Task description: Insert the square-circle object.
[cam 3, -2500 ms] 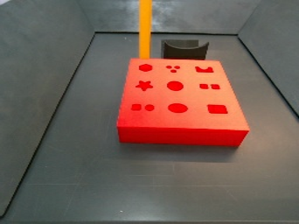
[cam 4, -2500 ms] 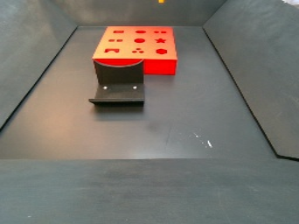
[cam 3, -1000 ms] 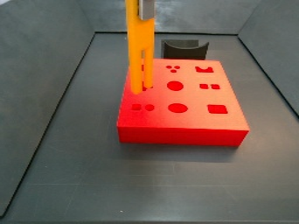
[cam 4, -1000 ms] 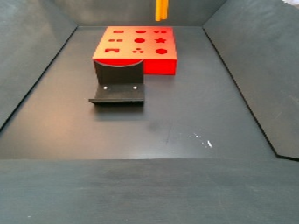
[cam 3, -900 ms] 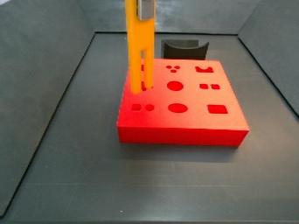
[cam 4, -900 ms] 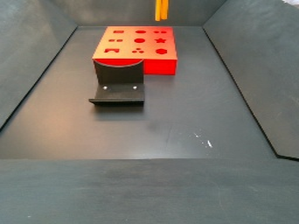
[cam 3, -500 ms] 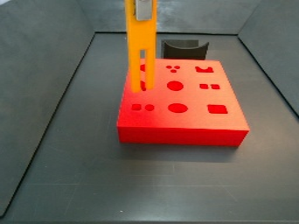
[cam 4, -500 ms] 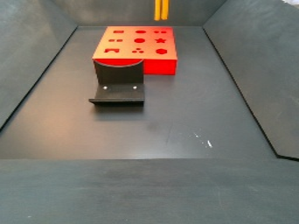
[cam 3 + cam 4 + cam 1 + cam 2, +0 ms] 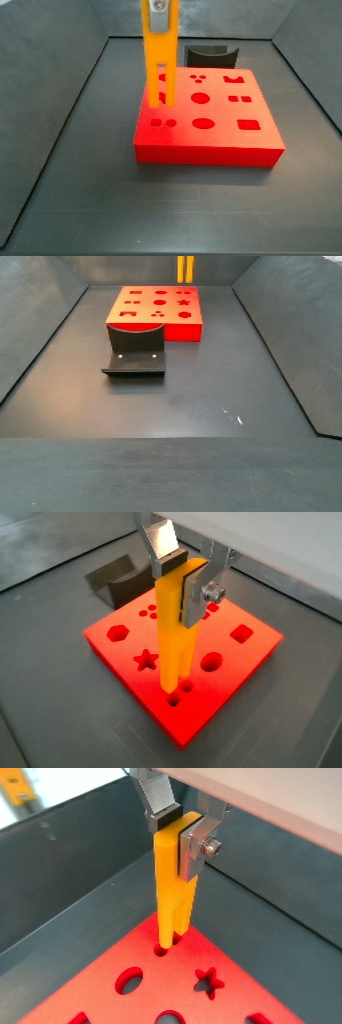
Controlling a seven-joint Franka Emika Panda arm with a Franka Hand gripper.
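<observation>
My gripper (image 9: 181, 584) is shut on the upper end of the square-circle object (image 9: 174, 647), a long orange-yellow bar that hangs upright. It also shows in a wrist view (image 9: 171, 883) between the silver fingers (image 9: 195, 840). In a side view the bar (image 9: 158, 55) hangs with its slotted lower end just above the left part of the red block (image 9: 214, 135), behind the small paired holes. In a wrist view its prongs stand at a hole in the block (image 9: 134, 983); I cannot tell if they touch. Only the bar's tip (image 9: 185, 267) shows in a side view, above the red block (image 9: 156, 314).
The dark fixture stands on the floor beside the block, in both side views (image 9: 210, 52) (image 9: 135, 353) and in a wrist view (image 9: 118, 574). Grey walls (image 9: 60, 120) enclose the dark floor (image 9: 174, 406). The block has several other shaped holes.
The bar has come down lower above the block's left part. In the last second it has hardly shifted, and the gripper stays shut on it.
</observation>
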